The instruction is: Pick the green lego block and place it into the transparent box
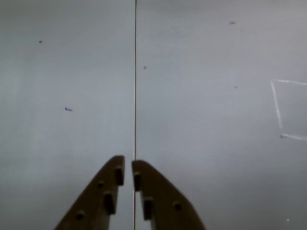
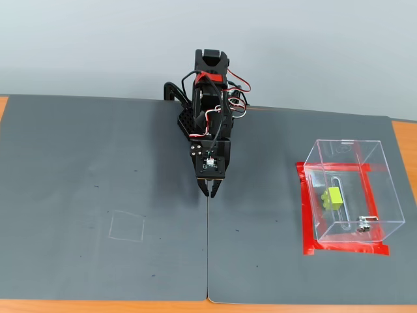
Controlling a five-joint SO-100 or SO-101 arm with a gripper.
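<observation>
The surface [image 2: 98, 163] is covered by two dark grey mats that meet at a straight seam [image 2: 208, 248] running toward the camera in the fixed view; orange board shows at the corners. The black arm [image 2: 210, 104] stands at the far edge of the mats, folded forward over the seam, with red and white wires at its upper joints.

The transparent box [image 2: 352, 192] sits on the right mat in the fixed view, well apart from the arm, inside a frame of red tape [image 2: 305, 208]. A small metal fitting [image 2: 362, 226] shows at its near wall.

The claw [image 2: 214, 190] points down above the seam, holding nothing. In the wrist view the claw [image 1: 128, 167] has its two tips nearly touching, clenched on empty air.

A faint white square outline [image 2: 127, 226] is drawn on the left mat in the fixed view, well apart from the claw.

The green lego block [image 2: 334, 196] lies inside the transparent box, on its floor, beside a dark slot.
</observation>
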